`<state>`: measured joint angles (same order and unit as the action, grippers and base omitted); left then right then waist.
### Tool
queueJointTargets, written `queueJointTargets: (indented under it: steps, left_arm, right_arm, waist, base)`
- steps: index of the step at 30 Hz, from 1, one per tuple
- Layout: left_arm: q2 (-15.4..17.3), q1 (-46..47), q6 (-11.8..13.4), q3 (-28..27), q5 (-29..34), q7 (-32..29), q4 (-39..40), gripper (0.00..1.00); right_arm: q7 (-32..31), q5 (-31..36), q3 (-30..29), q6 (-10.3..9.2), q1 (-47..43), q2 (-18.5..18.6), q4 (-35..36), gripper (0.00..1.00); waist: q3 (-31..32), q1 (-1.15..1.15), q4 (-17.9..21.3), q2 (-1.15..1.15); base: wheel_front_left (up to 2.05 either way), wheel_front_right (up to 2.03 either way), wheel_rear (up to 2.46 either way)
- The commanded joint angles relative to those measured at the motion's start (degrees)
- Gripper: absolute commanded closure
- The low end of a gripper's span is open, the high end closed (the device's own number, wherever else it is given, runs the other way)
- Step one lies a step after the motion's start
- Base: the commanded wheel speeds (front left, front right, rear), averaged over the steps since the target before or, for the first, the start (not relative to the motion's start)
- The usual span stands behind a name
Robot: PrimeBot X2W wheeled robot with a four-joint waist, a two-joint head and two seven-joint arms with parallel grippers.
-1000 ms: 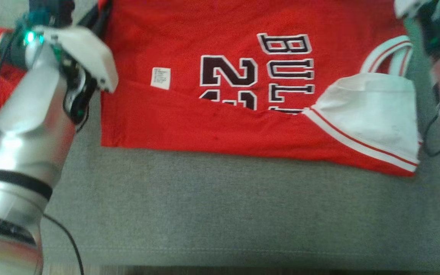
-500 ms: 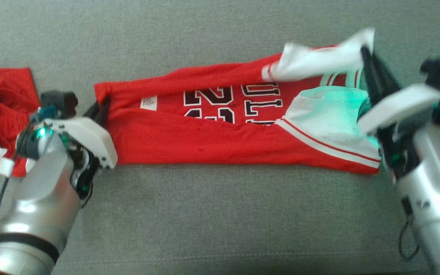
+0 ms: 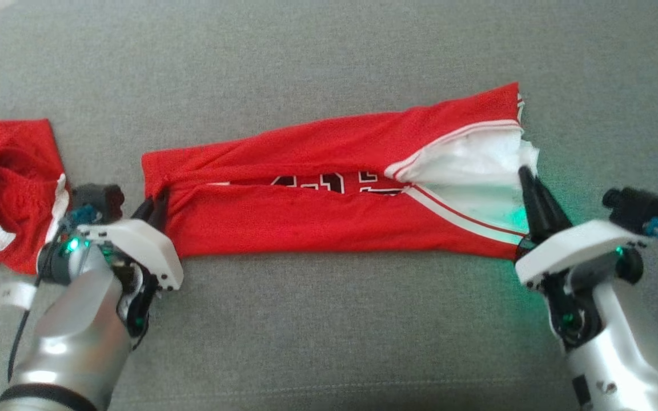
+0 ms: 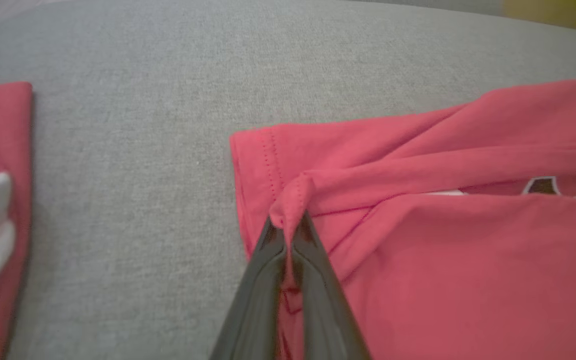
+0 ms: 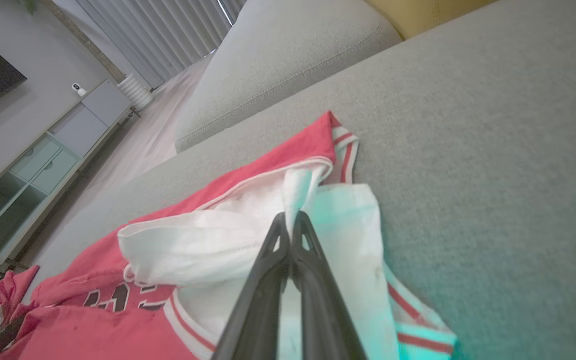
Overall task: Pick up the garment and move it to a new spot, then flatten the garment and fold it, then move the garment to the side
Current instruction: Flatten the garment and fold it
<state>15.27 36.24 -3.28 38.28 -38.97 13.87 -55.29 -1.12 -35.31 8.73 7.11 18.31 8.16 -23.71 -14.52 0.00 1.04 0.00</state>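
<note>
The garment (image 3: 317, 222) is a red jersey with white trim, lying as a long narrow strip across the grey sofa seat (image 3: 329, 337). Its far and near sides are folded toward the middle, so just a sliver of the dark print shows. My left gripper (image 3: 155, 206) is shut on the red hem at the strip's left end; in the left wrist view the gripper (image 4: 288, 227) pinches a raised fold of the garment (image 4: 468, 270). At the strip's right end my right gripper (image 3: 526, 174) is shut on the white sleeve fabric, and its tip (image 5: 290, 217) pinches the garment's white cloth (image 5: 208, 240).
A second, crumpled red garment (image 3: 3, 182) lies at the left edge of the seat, with a small white tag (image 3: 15, 294) near it. In the right wrist view a grey back cushion (image 5: 288, 60) lies beyond, and a pale cabinet (image 5: 33, 165) stands at the left.
The head camera has pulled back and now takes in the whole garment. Both grippers have carried the garment's far edge over toward me, covering most of the print. The right gripper has come down with the white sleeve.
</note>
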Motion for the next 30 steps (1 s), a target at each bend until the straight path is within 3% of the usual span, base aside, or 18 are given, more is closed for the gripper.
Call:
queueJointTargets:
  steps: [1, 6, 7, 8, 9, 16, 20, 30]
  left_arm:
    - [1.7, -0.4, 0.9, -1.9, -0.4, 0.6, 0.8, 1.0]
    - [1.3, -2.5, 2.2, -2.8, -0.6, 0.9, 2.4, 1.0]
    - [1.3, -3.0, 2.4, -2.9, -0.4, 1.0, 2.8, 0.89]
    - [1.2, -3.3, 2.9, -3.2, -0.2, 1.0, 3.3, 0.56]
    - [1.2, -3.8, 4.4, -3.9, 0.7, 1.1, 5.1, 0.0]
    - [1.4, -10.3, 11.9, -11.4, 7.6, 1.1, 19.5, 0.0]
    - [-0.6, -16.0, 13.7, -16.3, 10.8, 1.1, 27.3, 0.0]
    - [-5.0, -21.5, 11.1, -21.1, 15.9, 1.1, 32.0, 0.0]
  right_arm:
    - [-0.2, 0.7, 0.5, 0.37, -0.5, -0.5, 2.2, 1.0]
    - [-0.4, 2.0, -0.6, 0.37, -1.6, -1.3, 2.2, 1.0]
    - [-0.4, 2.7, -1.0, 0.37, -1.6, -1.5, 1.9, 1.0]
    - [-0.5, 3.5, -1.4, 0.37, -1.6, -1.6, 1.6, 1.0]
    - [-0.3, 4.7, -2.4, 0.37, -1.3, -2.0, 1.3, 0.0]
    - [1.5, 8.4, -6.4, 0.37, 0.2, -3.4, 0.8, 0.0]
    - [1.1, 11.1, -8.0, 0.37, 1.0, -3.8, -1.8, 0.0]
    - [-0.6, 19.9, -15.0, 0.37, 3.8, -4.1, -13.0, 0.0]
  waist:
    - [0.6, 0.0, -0.1, 0.0]
    - [1.3, 0.0, -0.4, 0.0]
    - [1.4, 0.0, -0.5, 0.0]
    - [1.4, 0.0, -0.6, 0.0]
    - [1.3, 0.0, -0.9, 0.0]
    - [1.3, 0.0, -2.5, 0.0]
    - [1.4, 0.0, -4.3, 0.0]
    - [0.6, 0.0, -8.9, 0.0]
  base:
    - [0.0, 0.0, 0.0]
    - [0.0, 0.0, 0.0]
    - [0.0, 0.0, 0.0]
    - [0.0, 0.0, 0.0]
    - [0.0, 0.0, 0.0]
    - [0.0, 0.0, 0.0]
    - [0.0, 0.0, 0.0]
    - [0.0, 0.0, 0.0]
